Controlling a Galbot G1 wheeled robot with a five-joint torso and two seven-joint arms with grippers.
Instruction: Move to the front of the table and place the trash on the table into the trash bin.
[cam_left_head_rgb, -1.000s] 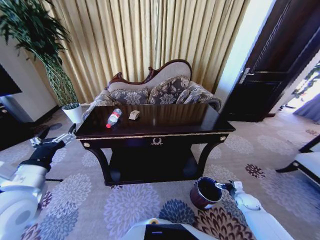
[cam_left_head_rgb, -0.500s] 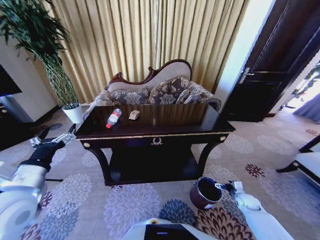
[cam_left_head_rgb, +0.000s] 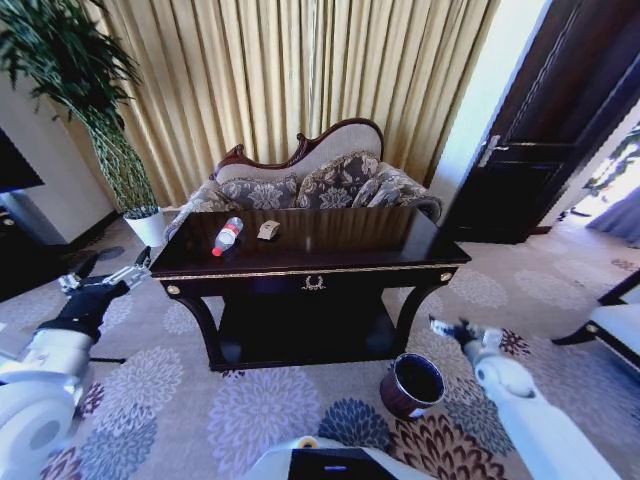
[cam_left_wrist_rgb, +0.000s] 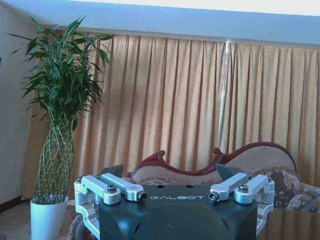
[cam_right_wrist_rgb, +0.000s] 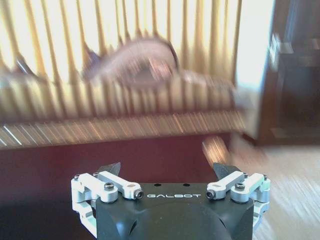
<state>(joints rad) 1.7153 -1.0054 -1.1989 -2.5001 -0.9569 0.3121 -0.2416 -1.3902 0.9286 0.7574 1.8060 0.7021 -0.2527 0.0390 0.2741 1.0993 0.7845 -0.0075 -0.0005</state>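
The dark glossy table (cam_left_head_rgb: 400, 240) stands straight ahead, its gold emblem facing me. At its left end lie a clear plastic bottle (cam_left_head_rgb: 227, 236) with a red cap and, beside it, a small tan paper scrap (cam_left_head_rgb: 268, 230). The maroon trash bin (cam_left_head_rgb: 412, 385) sits on the carpet by the table's right front leg. My right gripper (cam_left_head_rgb: 448, 327) hovers open and empty above and to the right of the bin, pointing at the table front (cam_right_wrist_rgb: 150, 155). Off the table's left corner, above the top, my left gripper (cam_left_head_rgb: 115, 266) stays open and empty.
Behind the table is a patterned sofa (cam_left_head_rgb: 310, 180) in front of gold curtains. A tall plant in a white pot (cam_left_head_rgb: 148, 226) stands at the back left, a dark door (cam_left_head_rgb: 540, 150) at the right, and a chair (cam_left_head_rgb: 610, 325) at the far right edge.
My right gripper has risen from the trash bin's rim to a spot beside the table's right leg. The bin, the litter and the left arm have stayed put.
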